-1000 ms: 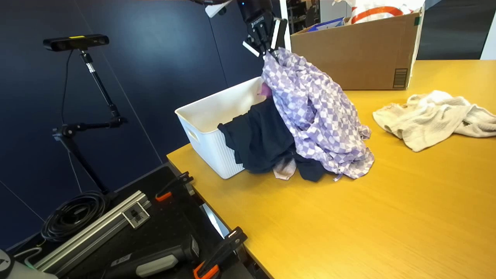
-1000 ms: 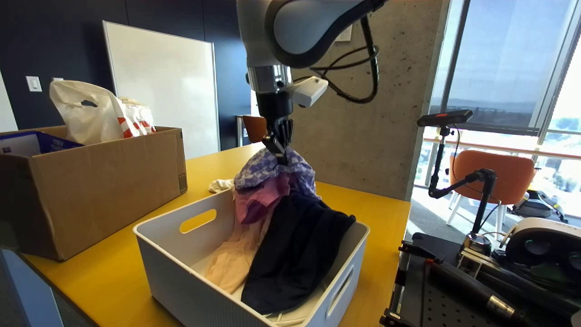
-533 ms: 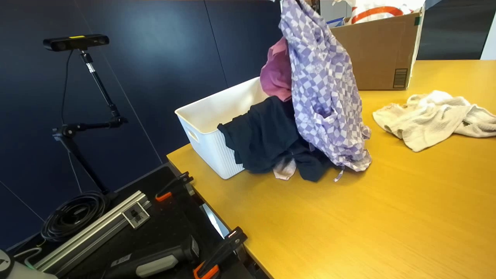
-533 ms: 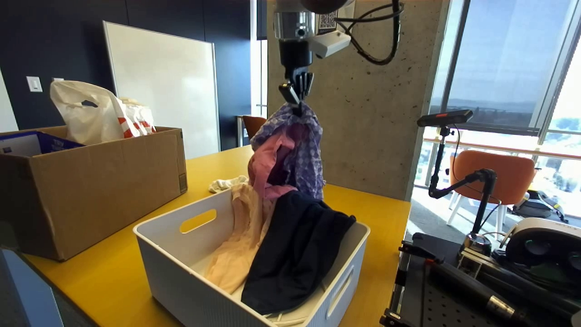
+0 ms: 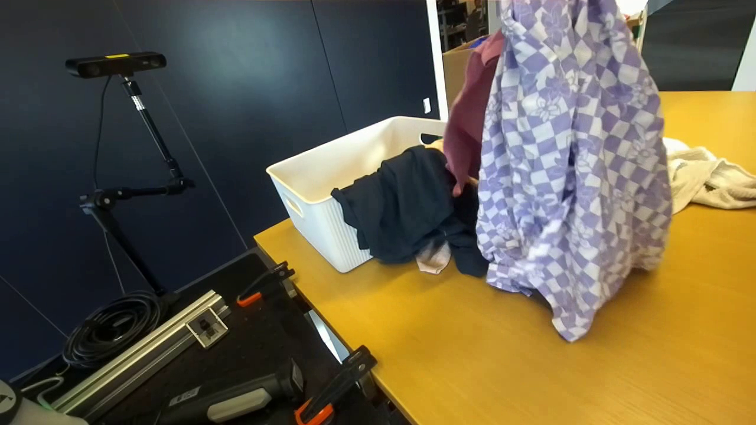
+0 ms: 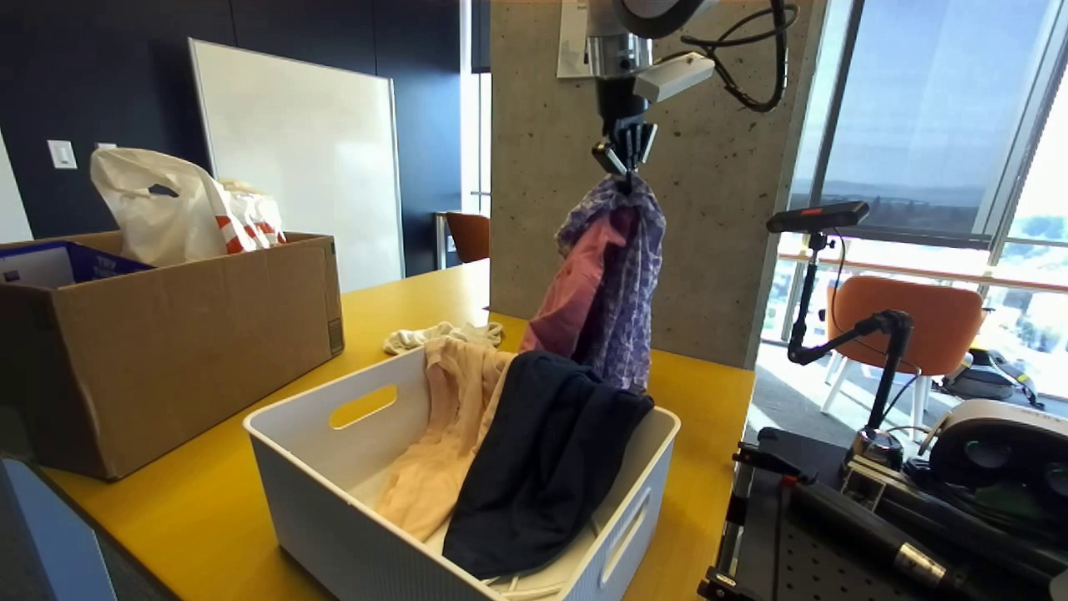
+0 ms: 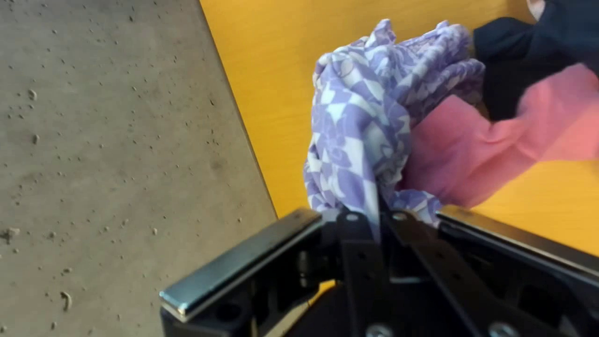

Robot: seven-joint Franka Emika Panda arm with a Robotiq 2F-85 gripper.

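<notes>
"What could have gone wrong over that broad, smooth yellow table [image 5: 425,330]?"

"The white, box-shaped plastic bin [image 5: 341,230] might have shifted if its edge had been hooked. The long purple-and-white checked fabric [image 5: 573,165], hanging beside it, might have slipped, since only a small bunch looked pinched. The folded navy cloth [image 6: 542,467], draped over the bin's side, might have been dragged by a snag; the limp pink cloth [image 6: 571,292] might have dropped if it merely clung, which I couldn't tell."

"And the slim black metal gripper [image 7: 377,216]?"

"Its fingers were nearly together, clamped on the checked fabric's bunched top."

"Textures?"

"The bin was rigid and ribbed; the checked fabric thin, crinkled, deeply folded; the navy cloth matte; the pink cloth soft."
</notes>
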